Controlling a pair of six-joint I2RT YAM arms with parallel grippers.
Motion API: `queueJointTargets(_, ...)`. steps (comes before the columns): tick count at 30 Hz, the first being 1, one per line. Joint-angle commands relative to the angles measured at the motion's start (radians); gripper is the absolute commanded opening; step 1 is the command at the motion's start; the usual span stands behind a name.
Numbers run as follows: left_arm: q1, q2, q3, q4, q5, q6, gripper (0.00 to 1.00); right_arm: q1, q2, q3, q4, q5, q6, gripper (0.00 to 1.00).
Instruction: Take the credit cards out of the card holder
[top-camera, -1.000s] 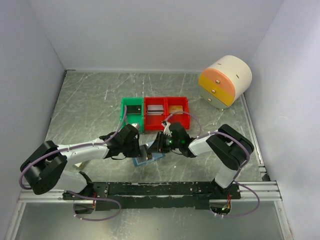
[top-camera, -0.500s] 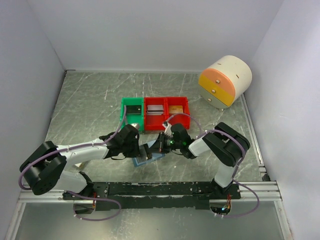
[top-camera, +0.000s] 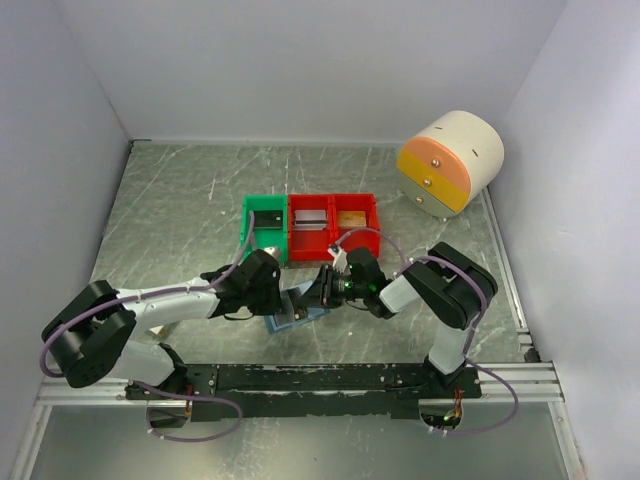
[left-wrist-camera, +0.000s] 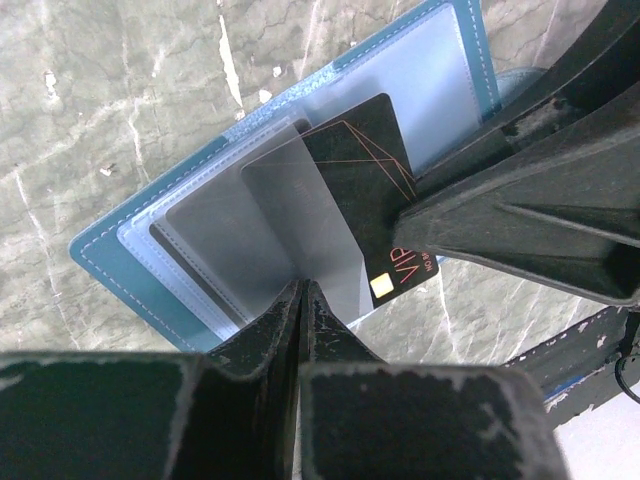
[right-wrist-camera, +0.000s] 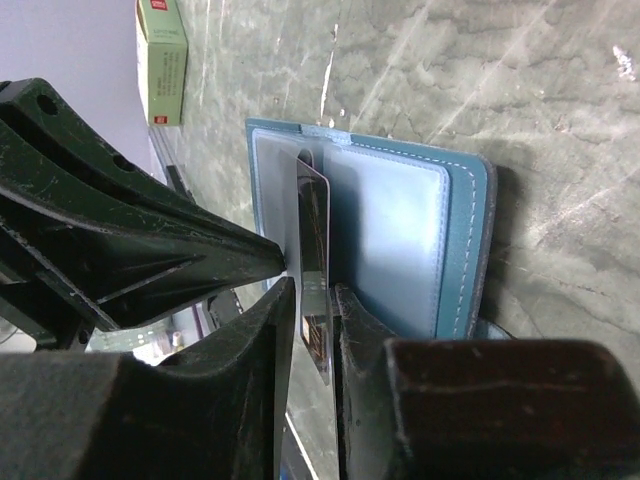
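Left wrist view: wallet (left-wrist-camera: 105, 255) lies open on the table (top-camera: 180, 200), between the two arms. Left claw (left-wrist-camera: 300, 295) is pressed together on the clear pocket leaf, as far as shows. Right claw (left-wrist-camera: 405, 225) is slightly open around the black card (left-wrist-camera: 350, 170), which is partly out.

Draw the card straight along the pocket, no twist, with the leaf held down.

Claw tips nearly touch. Bins (top-camera: 310, 225) sit close behind; open table lies rightward.
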Motion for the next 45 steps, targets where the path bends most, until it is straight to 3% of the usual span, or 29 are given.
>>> queueJointTargets(1, -0.015, 0.031, -0.006, 0.005, -0.02, -0.013, 0.1, 0.003, 0.049, -0.005, 0.101, -0.044, 0.037, 0.22)
queueJointTargets(5, -0.022, 0.031, -0.01, 0.025, -0.012, -0.023, 0.1, 0.008, 0.102, -0.009, 0.21, -0.069, 0.096, 0.22)
queueJointTargets(10, -0.024, 0.037, 0.001, -0.004, -0.032, -0.018, 0.1, 0.011, 0.109, -0.008, 0.2, -0.048, 0.093, 0.19)
queueJointTargets(19, -0.025, 0.034, 0.003, -0.015, -0.038, -0.017, 0.09, 0.011, 0.096, -0.003, 0.16, -0.045, 0.074, 0.0)
queueJointTargets(33, -0.025, 0.002, 0.003, -0.05, -0.066, -0.014, 0.1, -0.005, -0.067, -0.022, -0.045, 0.05, -0.028, 0.0)
queueJointTargets(43, -0.026, -0.106, 0.022, -0.114, -0.111, 0.002, 0.21, -0.006, -0.271, -0.065, -0.127, 0.201, -0.059, 0.0)
queueJointTargets(45, -0.025, -0.136, 0.024, -0.127, -0.118, -0.003, 0.27, -0.006, -0.31, -0.085, -0.115, 0.225, -0.066, 0.0)
